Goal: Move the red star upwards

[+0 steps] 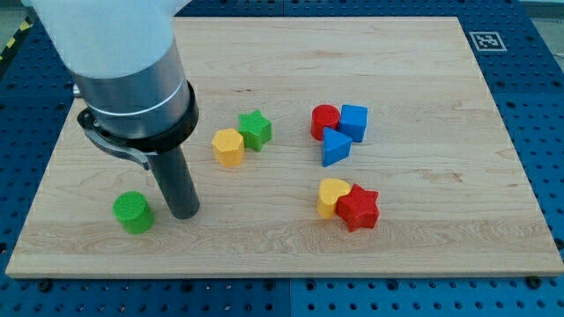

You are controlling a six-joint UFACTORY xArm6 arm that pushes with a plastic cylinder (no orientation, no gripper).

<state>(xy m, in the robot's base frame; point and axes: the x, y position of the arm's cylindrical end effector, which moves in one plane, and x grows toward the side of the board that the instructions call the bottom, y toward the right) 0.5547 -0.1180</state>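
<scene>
The red star (359,209) lies on the wooden board at the lower right of centre, touching a yellow heart (332,196) on its left. My tip (185,212) rests on the board far to the view's left of the star, just right of a green cylinder (133,212). The rod rises from the tip into the grey and white arm body at the view's top left.
A yellow hexagon (228,147) and a green star (256,129) touch near the centre. A red cylinder (324,121), a blue cube (354,121) and a blue triangle (334,147) cluster above the red star. The board's edge (282,276) runs along the bottom.
</scene>
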